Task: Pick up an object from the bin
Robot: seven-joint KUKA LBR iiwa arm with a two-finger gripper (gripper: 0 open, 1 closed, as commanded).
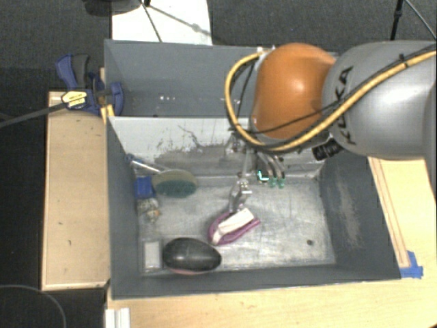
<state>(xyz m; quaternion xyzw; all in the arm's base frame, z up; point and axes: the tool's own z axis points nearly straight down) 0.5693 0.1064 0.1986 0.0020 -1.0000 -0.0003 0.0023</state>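
Grey metal bin point(355, 210), its floor scratched, with the gripper point(240, 195) low over a purple and white thing point(233, 225).

I judge the step in hand to be the approach for the grasp. The gripper hangs just above the upper end of the purple and white thing, which lies near the middle of the floor, perhaps touching it. Whether its jaws are apart or together I cannot tell, and nothing is seen held. The next move calls for a short, careful descent with the jaws on both sides of this thing, then closing and lifting. The arm point(389, 101) reaches in from the right, its orange cover point(293, 87) over the back of the bin and the gripper pointing down. A black oval thing point(191, 255) lies near the front wall and a round teal disc point(175, 182) to the left, both apart from the gripper.
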